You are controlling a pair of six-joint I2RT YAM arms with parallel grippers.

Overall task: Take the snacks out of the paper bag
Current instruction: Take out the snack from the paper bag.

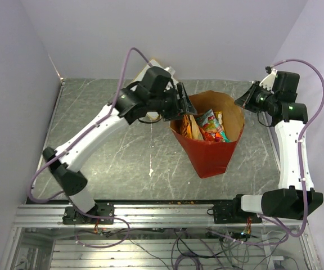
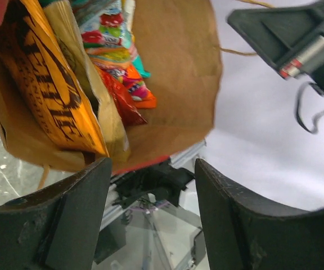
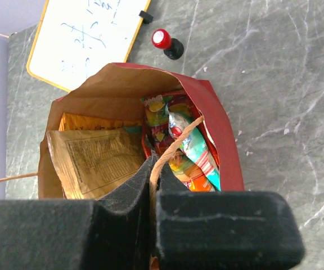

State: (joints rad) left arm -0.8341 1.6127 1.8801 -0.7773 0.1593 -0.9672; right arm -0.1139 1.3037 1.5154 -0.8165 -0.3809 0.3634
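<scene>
The paper bag (image 1: 210, 154), red outside and brown inside, stands open-topped on the right side of the table. Several snacks (image 1: 211, 125) stick up inside it. The left wrist view shows an orange packet (image 2: 49, 95) and colourful packets (image 2: 114, 45); the right wrist view shows a tan packet (image 3: 97, 160) and teal-red packets (image 3: 193, 152). My left gripper (image 1: 183, 106) hovers at the bag's left rim, and its jaws (image 2: 152, 166) are open with nothing between them. My right gripper (image 1: 242, 101) is at the bag's right rim, shut (image 3: 157, 169) on the bag's twisted handle (image 3: 176, 143).
A white whiteboard (image 3: 86, 39) lies on the table behind the bag, partly hidden under the left arm (image 1: 151, 67). A small red-capped object (image 3: 163, 40) stands beside the whiteboard. Purple walls close in the table on both sides and at the back.
</scene>
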